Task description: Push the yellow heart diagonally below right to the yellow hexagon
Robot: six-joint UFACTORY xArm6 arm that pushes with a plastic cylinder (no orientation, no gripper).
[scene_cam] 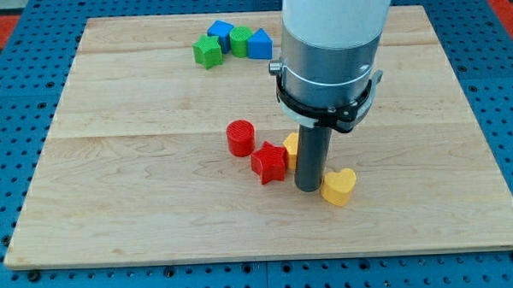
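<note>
My tip (308,187) stands between the two yellow blocks, touching the yellow heart (338,186), which lies just towards the table's (138,174) right edge from it, near the bottom edge. The yellow hexagon (290,146), half hidden behind the rod, abuts the red star (269,163). There is no pincer, only a plain rod. All blocks look smooth plastic on pale wood.

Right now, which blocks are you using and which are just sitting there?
Using: my tip, yellow heart just right of it, yellow hexagon partly hidden behind the rod.

Just sitting: red cylinder, red star, green blocks and blue blocks at the view's top.
</note>
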